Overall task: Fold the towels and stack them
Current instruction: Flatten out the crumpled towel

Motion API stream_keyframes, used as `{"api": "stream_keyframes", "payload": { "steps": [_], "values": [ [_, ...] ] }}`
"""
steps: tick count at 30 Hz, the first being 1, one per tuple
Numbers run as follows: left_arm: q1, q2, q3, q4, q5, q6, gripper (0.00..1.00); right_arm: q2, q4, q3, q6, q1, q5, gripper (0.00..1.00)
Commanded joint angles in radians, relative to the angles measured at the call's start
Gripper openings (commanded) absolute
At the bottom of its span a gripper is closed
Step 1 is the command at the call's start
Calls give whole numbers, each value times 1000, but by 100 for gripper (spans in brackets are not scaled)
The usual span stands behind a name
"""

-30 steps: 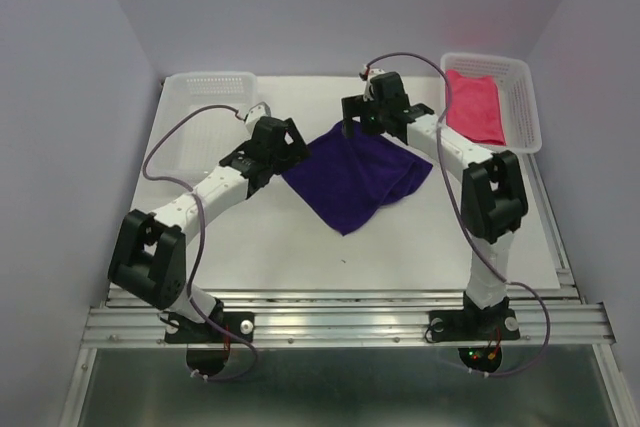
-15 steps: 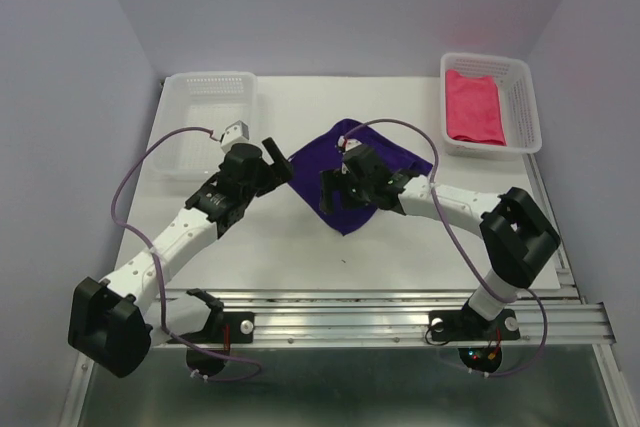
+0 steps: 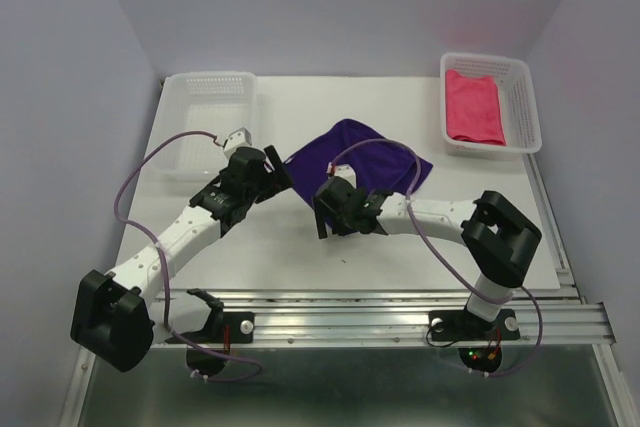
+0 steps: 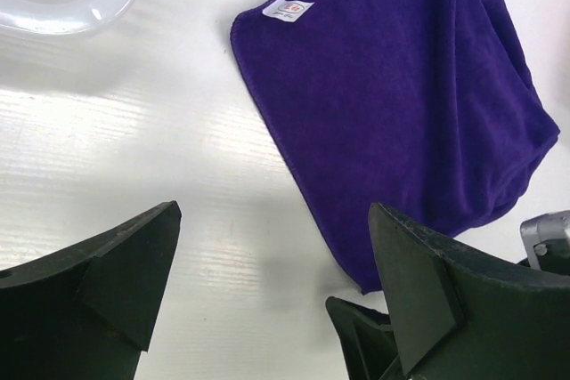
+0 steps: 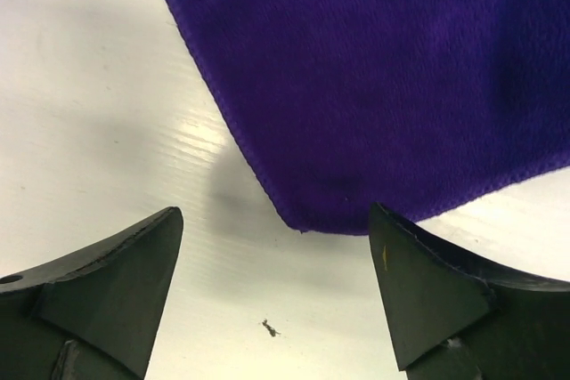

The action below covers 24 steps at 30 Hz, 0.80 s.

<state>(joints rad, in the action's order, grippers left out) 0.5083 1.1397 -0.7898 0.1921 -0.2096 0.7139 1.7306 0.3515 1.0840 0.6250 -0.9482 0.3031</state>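
Dark purple square cloth towel [image 3: 372, 152], white tag [image 4: 289, 8] at one corner, on the white tabletop [image 3: 270, 247]. I read the left gripper [image 4: 273, 209] just left of this towel, fingers spread and empty. The right gripper [image 5: 272, 211] hangs just short of its near corner, fingers likewise apart. A magenta-pink cloth towel [image 3: 474, 107] lies in a white plastic mesh basket [image 3: 526, 97] to its far right.

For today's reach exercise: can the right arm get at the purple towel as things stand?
Probably yes: the open right gripper hangs just short of a corner of the purple towel, nothing between them.
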Motion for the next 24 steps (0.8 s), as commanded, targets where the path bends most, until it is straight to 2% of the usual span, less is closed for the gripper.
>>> {"api": "stream_keyframes", "payload": {
  "steps": [1,2,4,8,11,15,20,24],
  "values": [
    [-2,-18,-23,-8,-23,-21,99,21,70,56,48,-24,113,87],
    [-2,-18,-22,-3,-25,-21,99,26,73,56,48,-26,111,83],
    [-2,-17,-22,-2,-28,-21,99,46,90,59,58,-31,120,82],
    [-4,-14,-25,1,-34,-22,99,72,116,83,68,-38,145,70],
    [-5,-8,-26,0,-36,-24,99,89,130,93,76,-43,160,67],
    [-7,5,-29,1,-33,-25,99,98,174,100,108,-46,201,58],
    [-8,9,-26,1,-34,-25,99,89,218,85,145,-50,245,53],
    [-10,11,-23,1,-34,-24,99,81,230,73,159,-57,251,40]
  ]
}}
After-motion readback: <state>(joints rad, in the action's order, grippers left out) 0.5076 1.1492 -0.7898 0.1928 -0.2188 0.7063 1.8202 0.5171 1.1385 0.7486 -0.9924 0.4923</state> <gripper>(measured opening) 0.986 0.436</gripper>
